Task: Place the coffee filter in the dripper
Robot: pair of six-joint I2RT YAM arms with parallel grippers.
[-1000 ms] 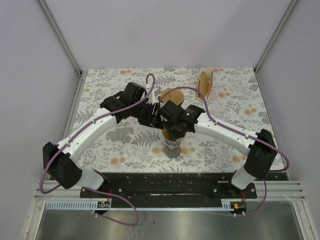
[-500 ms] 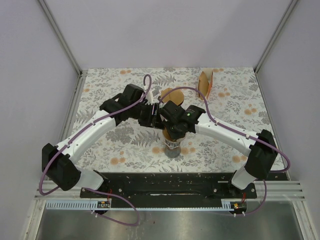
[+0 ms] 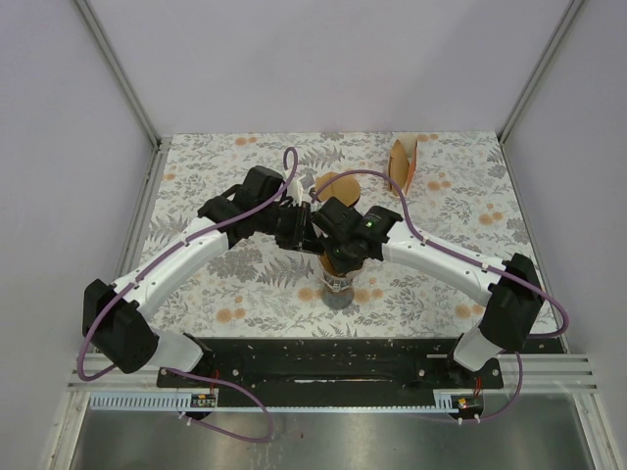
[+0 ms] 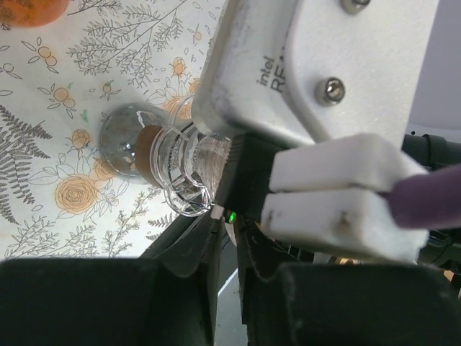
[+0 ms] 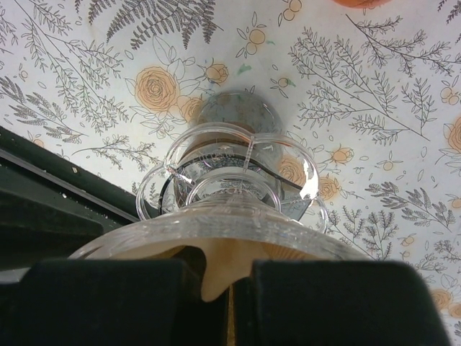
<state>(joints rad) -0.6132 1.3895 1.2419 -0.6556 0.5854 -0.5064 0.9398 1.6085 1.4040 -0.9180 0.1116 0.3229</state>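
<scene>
Sitting in the clear dripper (image 5: pixel 230 216), the coffee filter (image 5: pixel 225 268) is pinched by the closed right gripper (image 5: pixel 227 292). The left gripper (image 4: pixel 229 288) is still slightly parted. "intel RE" is read on a white housing (image 4: pixel 288 79).

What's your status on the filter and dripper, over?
Right gripper shut on filter. Left gripper at dripper, slightly parted. Filter inside dripper. Nothing in the way.

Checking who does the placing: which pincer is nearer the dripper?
Right. The right pincer sits on the dripper, pinching the coffee filter; the left pincer is beside it, on its left.
</scene>
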